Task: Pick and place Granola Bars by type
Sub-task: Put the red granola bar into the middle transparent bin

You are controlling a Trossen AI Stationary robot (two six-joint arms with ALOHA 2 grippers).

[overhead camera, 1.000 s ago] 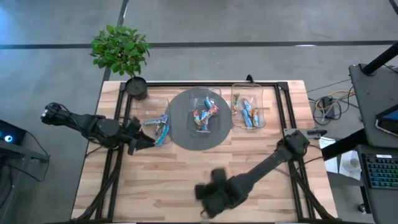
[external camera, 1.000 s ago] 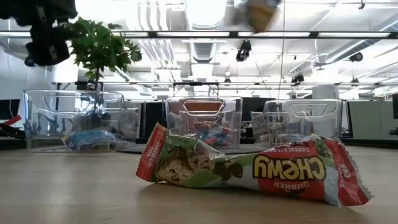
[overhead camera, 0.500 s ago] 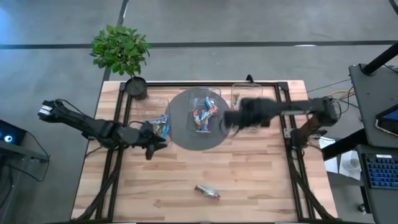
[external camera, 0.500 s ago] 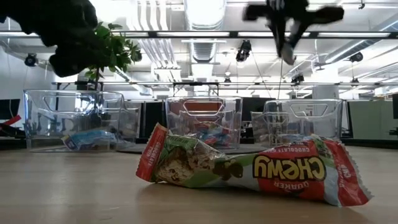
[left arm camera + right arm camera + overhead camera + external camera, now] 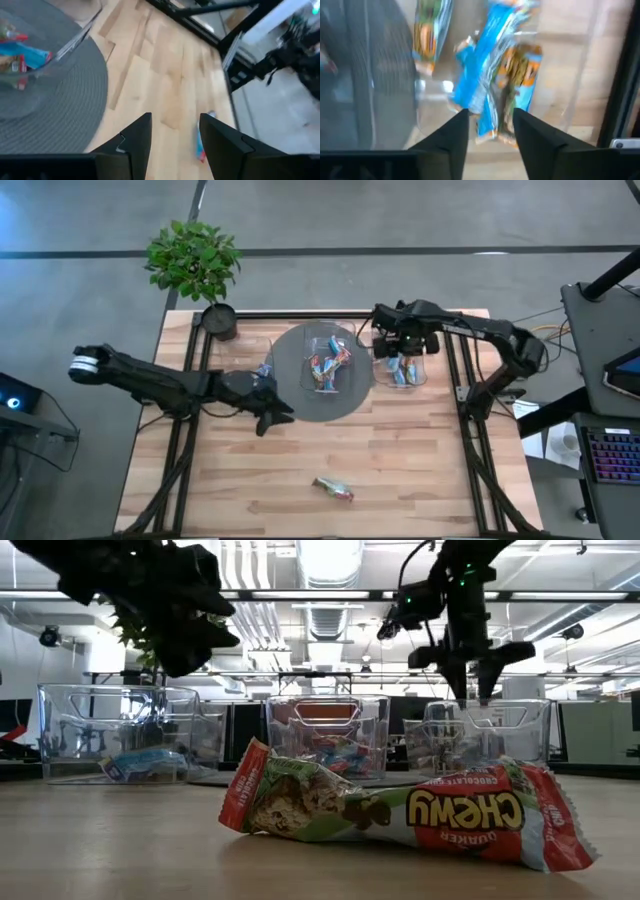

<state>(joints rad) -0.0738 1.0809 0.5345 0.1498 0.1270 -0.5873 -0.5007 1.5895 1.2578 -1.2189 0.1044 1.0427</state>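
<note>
Sorting is partly done: Granola Bars (image 5: pixel 398 366) are lying in 3 clear bins (image 5: pixel 420 340), 1 stray bar (image 5: pixel 333 490) waiting on the desk (image 5: pixel 400 460). Right tool (image 5: pixel 404 340), released, is hovering over the right bin; left tool (image 5: pixel 272 412), released, is empty.

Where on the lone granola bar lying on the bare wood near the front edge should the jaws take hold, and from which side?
Grip the lone granola bar across its narrow middle, coming straight down from above. It lies flat and alone on the table, slightly slanted, so the jaws should turn to straddle its short width. The crimped ends look flat and flimsy, while the middle is plumper. Either gripper would likely do; both are open.
</note>
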